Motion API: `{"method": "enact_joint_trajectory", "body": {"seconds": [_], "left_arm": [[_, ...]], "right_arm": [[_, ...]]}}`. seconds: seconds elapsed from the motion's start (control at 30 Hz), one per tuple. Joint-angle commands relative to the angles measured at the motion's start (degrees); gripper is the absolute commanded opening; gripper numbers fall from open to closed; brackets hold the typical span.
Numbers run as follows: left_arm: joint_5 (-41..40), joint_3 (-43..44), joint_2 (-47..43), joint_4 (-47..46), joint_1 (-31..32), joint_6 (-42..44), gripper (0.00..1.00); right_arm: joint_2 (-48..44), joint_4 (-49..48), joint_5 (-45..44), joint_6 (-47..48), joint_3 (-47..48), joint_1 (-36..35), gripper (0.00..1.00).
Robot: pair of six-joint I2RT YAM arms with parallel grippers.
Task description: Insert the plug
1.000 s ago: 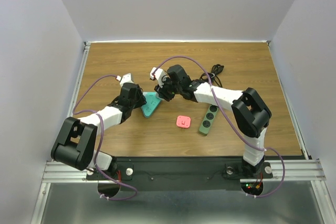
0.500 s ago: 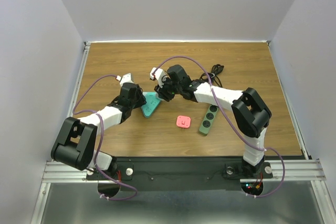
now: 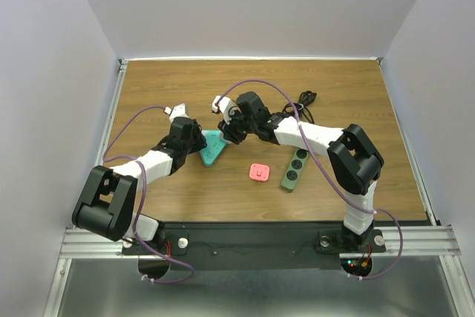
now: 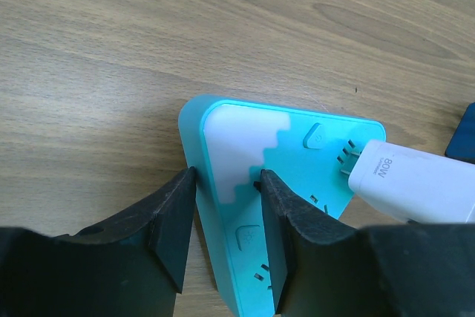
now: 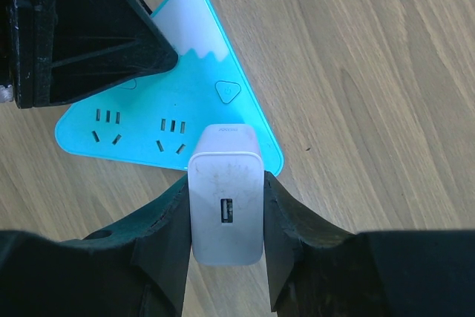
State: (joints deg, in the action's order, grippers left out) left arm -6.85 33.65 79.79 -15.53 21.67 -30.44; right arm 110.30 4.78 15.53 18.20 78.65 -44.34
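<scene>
A teal triangular power strip (image 3: 213, 148) lies flat on the wooden table. My left gripper (image 3: 199, 141) is shut on the strip's left corner, one finger on the outer side and one on the top face (image 4: 226, 183). My right gripper (image 3: 226, 129) is shut on a white USB charger plug (image 5: 226, 202). It holds the plug over the strip's (image 5: 148, 124) far right corner. In the left wrist view the plug (image 4: 415, 187) comes in from the right. Its metal prongs (image 4: 347, 157) still show, with their tips at the strip's face (image 4: 245, 139).
A pink square block (image 3: 258, 172) and a dark green power strip (image 3: 295, 169) lie on the table to the right of the teal strip. A coiled black cable (image 3: 305, 100) lies behind the right arm. White walls close in the table.
</scene>
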Motion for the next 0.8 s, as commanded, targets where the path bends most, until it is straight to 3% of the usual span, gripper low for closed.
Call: {"method": "enact_joint_trajectory", "body": {"seconds": [0.0, 0.77], "left_arm": [[1.4, 0.0, 0.3, 3.0, 0.2, 1.3, 0.49], [1.8, 0.1, 0.5, 3.0, 0.2, 1.6, 0.48]], "right_arm": [[0.9, 0.4, -1.7, -0.4, 2.6, -0.8, 0.00], [3.1, 0.4, -1.8, -0.1, 1.4, -0.8, 0.00]]}}
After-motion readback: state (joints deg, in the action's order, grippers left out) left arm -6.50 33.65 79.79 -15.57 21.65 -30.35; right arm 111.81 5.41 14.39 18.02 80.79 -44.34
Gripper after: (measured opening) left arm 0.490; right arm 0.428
